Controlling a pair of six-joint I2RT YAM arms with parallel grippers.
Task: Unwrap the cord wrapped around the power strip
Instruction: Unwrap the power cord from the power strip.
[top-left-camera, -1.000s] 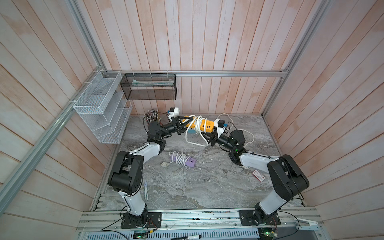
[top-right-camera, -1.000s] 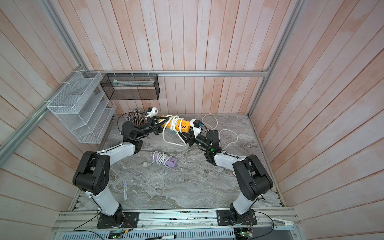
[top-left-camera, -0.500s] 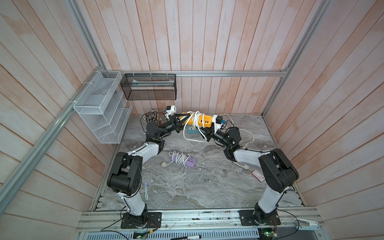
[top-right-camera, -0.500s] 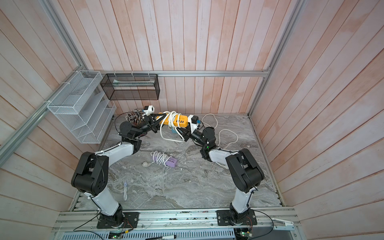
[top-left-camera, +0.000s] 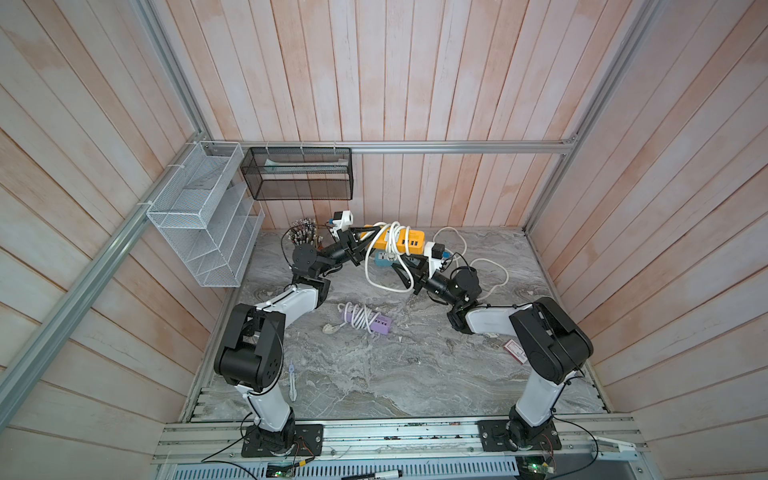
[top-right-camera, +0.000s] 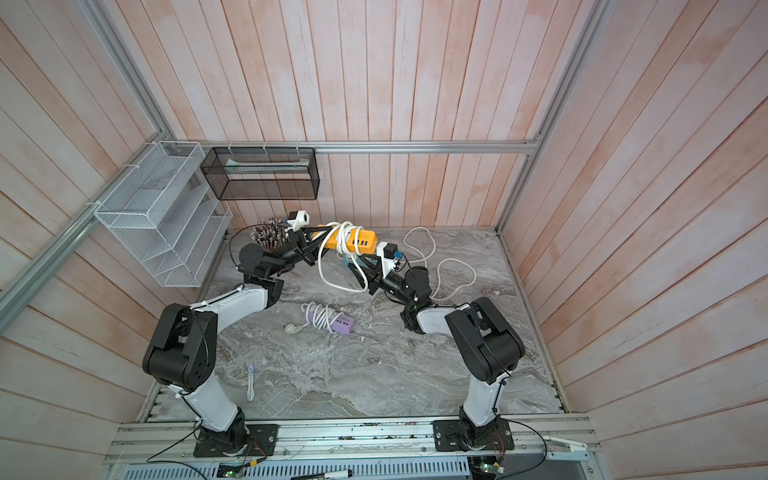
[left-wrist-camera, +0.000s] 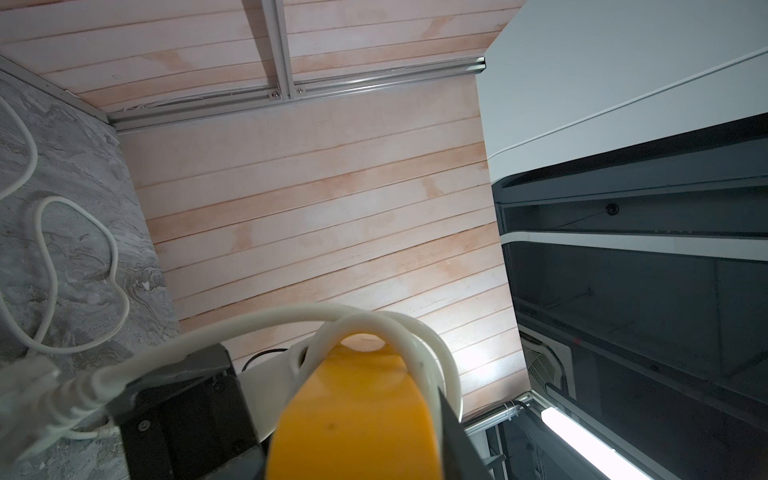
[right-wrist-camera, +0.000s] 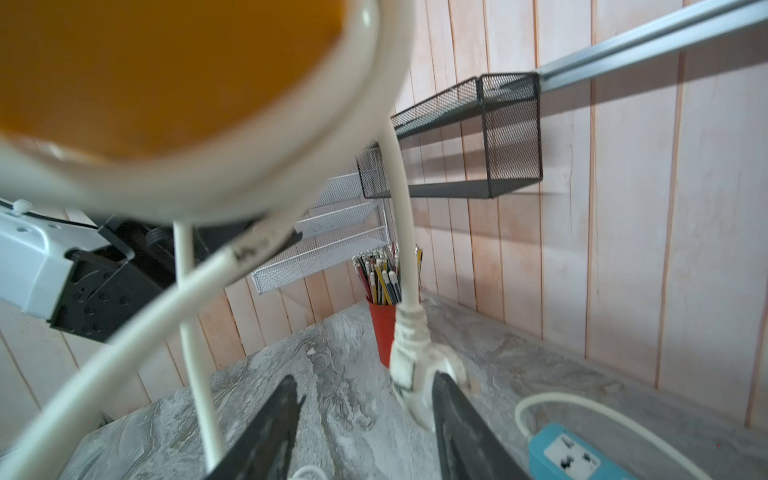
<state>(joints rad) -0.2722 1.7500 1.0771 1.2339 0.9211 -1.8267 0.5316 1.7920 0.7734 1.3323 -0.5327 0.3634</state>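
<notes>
Bright, even light, soft shadows; the power strip (right-wrist-camera: 145, 75) blurs near the wrist lens (edges bow).

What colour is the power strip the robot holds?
Yellow. The power strip, wrapped in white cord, shows best in a top view.

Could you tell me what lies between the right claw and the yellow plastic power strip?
Slack loops of white round cord and its white plug, shown in the right wrist view.

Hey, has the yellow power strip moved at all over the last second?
Yes. The yellow power strip has shifted slightly toward the back wall and the black mesh basket hanging there.
</notes>
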